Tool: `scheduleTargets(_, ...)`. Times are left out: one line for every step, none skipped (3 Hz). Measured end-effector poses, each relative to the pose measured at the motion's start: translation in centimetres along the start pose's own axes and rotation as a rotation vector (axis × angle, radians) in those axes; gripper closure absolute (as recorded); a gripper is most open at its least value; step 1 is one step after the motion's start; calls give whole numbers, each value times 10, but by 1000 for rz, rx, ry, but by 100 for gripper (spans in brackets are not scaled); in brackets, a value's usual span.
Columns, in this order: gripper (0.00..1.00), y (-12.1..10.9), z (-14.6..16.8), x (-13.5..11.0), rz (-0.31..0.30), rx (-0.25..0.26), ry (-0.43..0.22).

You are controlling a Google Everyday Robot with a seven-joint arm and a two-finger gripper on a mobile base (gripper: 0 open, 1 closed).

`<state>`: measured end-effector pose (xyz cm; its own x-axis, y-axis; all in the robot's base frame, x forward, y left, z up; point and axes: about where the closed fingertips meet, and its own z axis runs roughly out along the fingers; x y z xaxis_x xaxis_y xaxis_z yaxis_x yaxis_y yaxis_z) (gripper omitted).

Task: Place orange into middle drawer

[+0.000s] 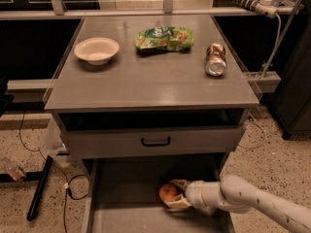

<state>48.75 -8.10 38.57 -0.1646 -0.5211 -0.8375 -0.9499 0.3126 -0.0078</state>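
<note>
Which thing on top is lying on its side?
The can, at the right; the bowl sits upright. The gripper is releasing the orange down in the middle drawer.

Orange is round w/ smooth orange skin, sitting low in the drawer, right of centre. Can't tell if it touches the floor. Pincer reaches in from the right, fingers opening by the fruit. Drawer is pulled out: a wide grey tray w/ flat floor & low side walls.
</note>
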Motion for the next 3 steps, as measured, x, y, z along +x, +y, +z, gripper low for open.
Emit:
scheduleTargets(51,0,0,0,0,0,0)
scheduleTargets(29,0,0,0,0,0,0)
scheduleTargets(5,0,0,0,0,0,0)
